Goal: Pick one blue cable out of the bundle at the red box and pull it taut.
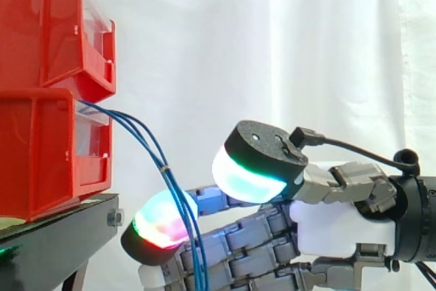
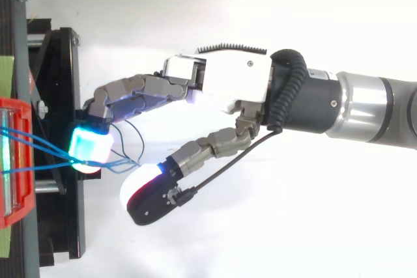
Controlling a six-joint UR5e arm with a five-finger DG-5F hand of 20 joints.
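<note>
I am seeing the hand (image 2: pixel 225 83) spreading, thumb well apart from the fingers, pinching nothing | blue cables (image 1: pixel 141 132) are coming out of the red bins (image 1: pixel 41 155) and hanging down across the glowing fingertips (image 1: pixel 160 226) | bins are sitting on the black stand (image 1: pixel 54 240)

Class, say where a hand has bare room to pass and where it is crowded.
Free: above the hand, right of the red bins, before the white curtain. Crowded: between the black stand and the fingers, where the blue cables hang.

Thin blue cables (image 1: pixel 164 167) (bundled, slack) droop from the lower red box (image 1: pixel 41 155).
</note>
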